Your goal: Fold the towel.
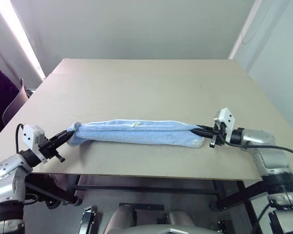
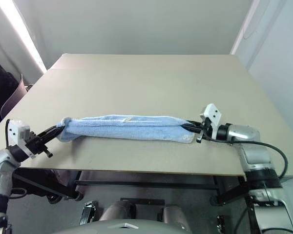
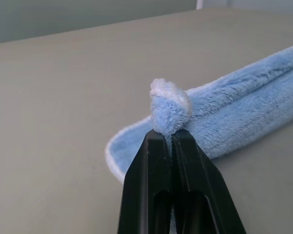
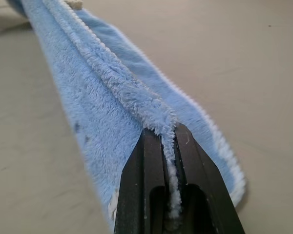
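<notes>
Light blue terry runs across the near part of the counter [image 1: 151,87] in a long bunched band; this is the towel [image 1: 136,132], stretched between our two arms and lying close to the front edge. Our left end effector [image 1: 71,131] is pinched tight on the towel's left end, where the cloth gathers into a small knob above the fingertips in the left wrist view; our right end effector [image 1: 201,130] is clamped on the right end, with the white-edged hem running down between its two black fingers [image 4: 198,185] in the right wrist view. We judge that both ends are gripped this way so the cloth stays taut and straight along its length, which lets one long edge be laid over the other without wrinkling; the doubled layers in the right wrist view suggest a lengthwise fold is already formed or forming.

A small pale tab [image 1: 136,124], likely the loop, shows on the upper edge near the middle; a few faint dark specks [image 4: 77,127] appear on the pile, too blurred to read as a print. How many layers each grip holds we cannot tell; the towel's underside is hidden; whether its middle rests on the counter or hangs just above is unclear.
</notes>
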Robot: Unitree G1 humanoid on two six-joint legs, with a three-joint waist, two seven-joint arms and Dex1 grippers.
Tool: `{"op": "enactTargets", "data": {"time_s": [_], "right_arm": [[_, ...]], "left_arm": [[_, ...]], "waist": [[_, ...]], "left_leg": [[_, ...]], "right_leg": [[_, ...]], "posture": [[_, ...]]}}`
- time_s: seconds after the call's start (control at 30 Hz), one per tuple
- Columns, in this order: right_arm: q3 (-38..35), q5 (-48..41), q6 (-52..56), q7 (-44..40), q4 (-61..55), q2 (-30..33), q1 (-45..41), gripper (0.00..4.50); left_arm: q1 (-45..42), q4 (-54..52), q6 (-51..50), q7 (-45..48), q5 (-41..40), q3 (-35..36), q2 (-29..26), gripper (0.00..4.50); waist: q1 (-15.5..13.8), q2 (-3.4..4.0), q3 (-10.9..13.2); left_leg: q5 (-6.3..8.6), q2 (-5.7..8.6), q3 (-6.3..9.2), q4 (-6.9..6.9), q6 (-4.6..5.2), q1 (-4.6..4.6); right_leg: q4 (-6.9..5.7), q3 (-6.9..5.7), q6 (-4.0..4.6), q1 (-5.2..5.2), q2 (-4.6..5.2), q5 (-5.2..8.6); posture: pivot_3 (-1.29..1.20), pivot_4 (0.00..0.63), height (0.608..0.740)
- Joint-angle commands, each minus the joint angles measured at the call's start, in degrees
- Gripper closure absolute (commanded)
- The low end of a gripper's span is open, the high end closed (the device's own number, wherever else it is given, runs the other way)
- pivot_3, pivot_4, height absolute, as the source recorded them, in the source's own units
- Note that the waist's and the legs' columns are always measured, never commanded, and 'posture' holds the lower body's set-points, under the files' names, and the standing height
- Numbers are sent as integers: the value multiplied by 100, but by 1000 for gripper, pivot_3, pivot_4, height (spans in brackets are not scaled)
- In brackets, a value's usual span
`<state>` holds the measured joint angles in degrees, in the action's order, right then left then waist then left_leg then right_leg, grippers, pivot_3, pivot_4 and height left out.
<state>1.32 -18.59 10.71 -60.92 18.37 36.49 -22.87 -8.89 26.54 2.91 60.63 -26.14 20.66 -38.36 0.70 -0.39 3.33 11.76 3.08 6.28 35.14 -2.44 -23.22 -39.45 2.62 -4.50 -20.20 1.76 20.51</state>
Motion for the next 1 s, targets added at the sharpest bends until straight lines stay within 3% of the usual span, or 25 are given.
{"op": "enactTargets", "data": {"time_s": [0.03,0.2,0.3,0.43,0.47,0.6,0.67,0.73,0.87,1.0], "right_arm": [[3,370,-203,344,818,-181,-495,4473],[200,740,-597,521,1935,-605,-1086,4473],[186,925,-885,739,2650,-863,-1455,4500],[161,1080,-1129,927,3227,-1100,-1786,4500],[140,1110,-1187,1002,3344,-1151,-1854,3969],[0,1076,-1336,1129,3548,-1250,-2021,2662],[-72,976,-1172,974,3434,-1213,-2017,1952],[-220,758,-660,766,3189,-1132,-2016,1245],[-572,336,697,685,2620,-844,-2017,1245],[-897,-373,2767,427,1757,-420,-1844,1245]], "left_arm": [[-552,754,163,-269,231,20,-86,4500],[-1412,1869,503,-349,507,-183,44,4500],[-1749,2393,546,-279,586,-269,107,3745],[-1903,2759,527,-176,655,-352,197,2364],[-1912,2801,508,-168,636,-331,219,1924],[-1986,2940,555,-391,492,-91,244,469],[-2010,2937,522,-529,433,22,213,0],[-1900,2733,489,-375,345,101,175,0],[-1607,2133,325,-372,151,304,107,0],[-851,539,-560,-135,-325,366,41,0]], "waist": [[9,0,0],[24,-1,0],[36,-1,0],[57,-1,-1],[58,-1,0],[62,-1,-1],[62,-2,-1],[60,-1,-1],[56,-1,-1],[63,0,-1]], "left_leg": [[0,0,0,-2,0,0],[-2,1,1,3,0,3],[-2,3,1,4,0,3],[-3,3,1,4,-1,3],[-4,3,1,5,-2,3],[-7,3,1,10,-6,3],[-8,3,3,13,-8,3],[-9,3,3,15,-9,4],[-9,3,3,17,-9,3],[-9,3,3,12,-9,-5]], "right_leg": [[-1,0,0,-2,-1,0],[-11,-2,-8,0,-7,-7],[-11,-2,-11,0,-6,-12],[-22,-1,-10,-3,-7,-13],[-26,-1,-10,-3,-7,-13],[-44,0,-10,-5,-7,-13],[-52,0,-9,-12,-7,-13],[-55,0,-9,-11,-7,-13],[-57,2,-8,-12,-4,-14],[-56,4,-5,-13,-1,-13]], "posture": [[0,0,740],[0,0,740],[0,0,740],[0,0,740],[0,0,740],[0,0,740],[0,0,740],[0,0,740],[0,0,740],[0,0,740]]}}
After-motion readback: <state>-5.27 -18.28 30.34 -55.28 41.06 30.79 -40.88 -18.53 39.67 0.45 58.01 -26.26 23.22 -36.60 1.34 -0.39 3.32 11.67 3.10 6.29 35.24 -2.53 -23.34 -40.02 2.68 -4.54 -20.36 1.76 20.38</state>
